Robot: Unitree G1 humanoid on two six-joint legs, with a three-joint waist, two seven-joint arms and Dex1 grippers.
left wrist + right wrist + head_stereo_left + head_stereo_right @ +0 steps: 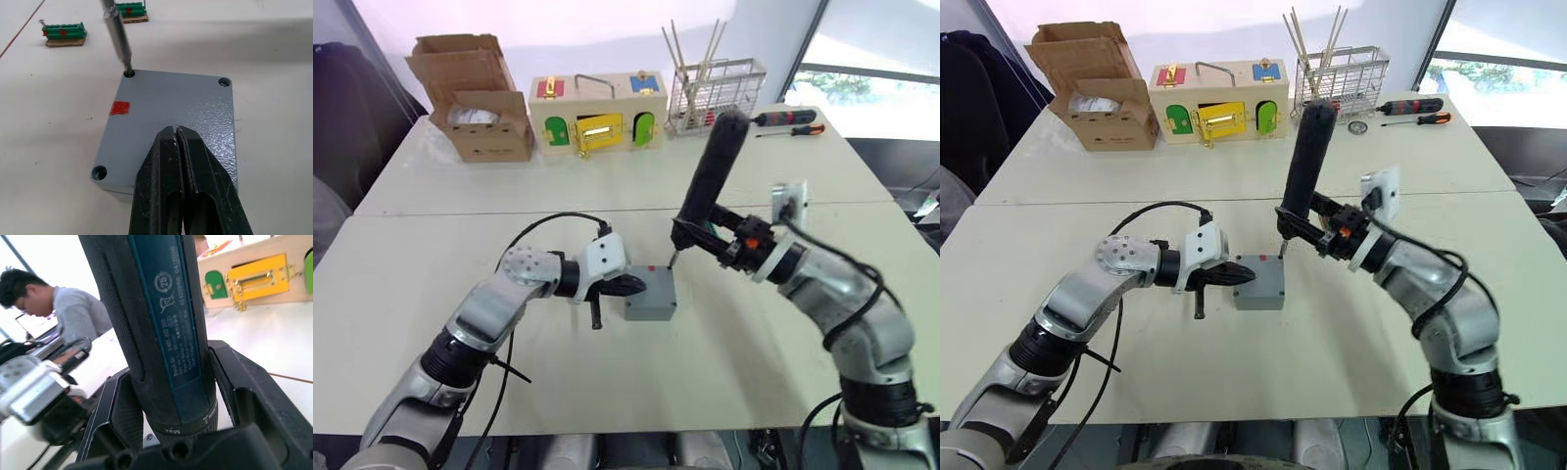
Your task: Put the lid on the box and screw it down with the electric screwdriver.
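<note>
The grey lid [171,107], marked with a red square, sits on the grey box [649,311] in the middle of the table. My left gripper [176,131] is shut and empty, its fingertips lying over the lid's top from the left side. My right gripper [702,231] is shut on the black electric screwdriver [713,171], which stands tilted above the box. Its thin metal bit [119,39] reaches down into the lid's far corner screw hole. The other corner holes that show look empty.
At the table's back stand a brown cardboard box [475,98], a wooden box with coloured doors [597,113] and a wire rack [715,93], with manual screwdrivers [788,119] beside it. Green terminal blocks [63,33] lie beyond the box. A person [63,308] sits off to the side.
</note>
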